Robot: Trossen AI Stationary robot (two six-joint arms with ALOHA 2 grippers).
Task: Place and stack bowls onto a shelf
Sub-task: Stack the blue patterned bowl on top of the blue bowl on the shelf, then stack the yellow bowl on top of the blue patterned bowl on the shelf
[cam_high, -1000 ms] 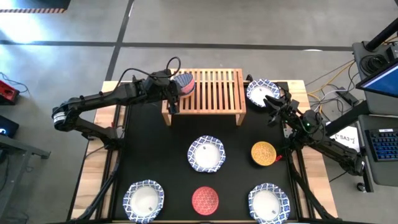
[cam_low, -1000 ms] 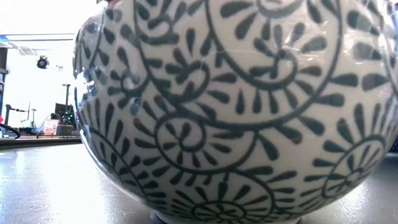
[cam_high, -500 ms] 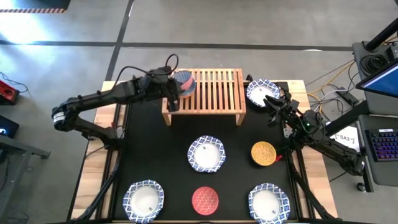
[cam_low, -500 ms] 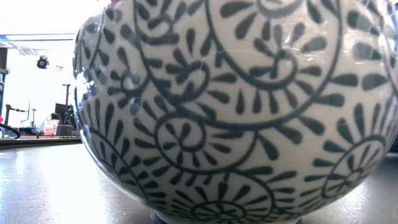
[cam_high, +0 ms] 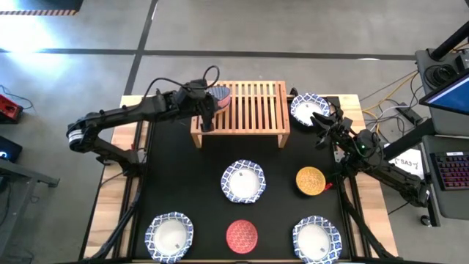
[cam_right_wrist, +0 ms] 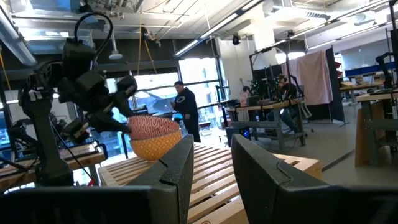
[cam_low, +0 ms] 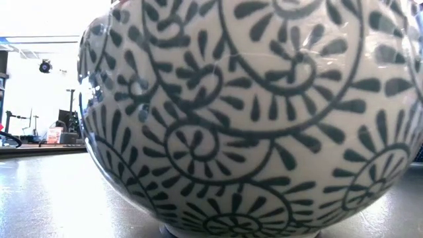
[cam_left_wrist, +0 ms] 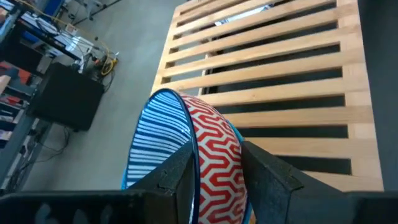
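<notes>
My left gripper [cam_high: 211, 103] is over the left end of the light-wood shelf [cam_high: 253, 110] and is shut on a small bowl [cam_left_wrist: 211, 149] with a red zigzag outside and a blue-striped inside. In the right wrist view this bowl [cam_right_wrist: 154, 127] sits on top of an orange-sided bowl [cam_right_wrist: 155, 149] that stands on the shelf slats. My right gripper [cam_high: 322, 126] is open and empty beside a white blue-rimmed bowl [cam_high: 309, 108] at the table's far right, level with the shelf's right end. My left gripper holds the bowl by its wall at the rim [cam_left_wrist: 189, 140]. One finger [cam_left_wrist: 177, 177] is on the blue-striped inside and the other [cam_left_wrist: 267, 174] on the red outside. The fingers come from the table's left. The bowl sits in the orange-sided bowl below it.
Three more white blue-rimmed bowls are on the black mat: one at the middle [cam_high: 243, 181], one near left [cam_high: 169, 236], one near right [cam_high: 316, 238]. A yellow bowl [cam_high: 311, 180] and a red bowl [cam_high: 242, 236] lie between them. One white bowl [cam_low: 251, 119] fills the low view.
My left gripper has gone a little toward the table's right over the shelf's left end and has turned. The held bowl showed its blue-striped inside and its red side from above before and still shows both now.
</notes>
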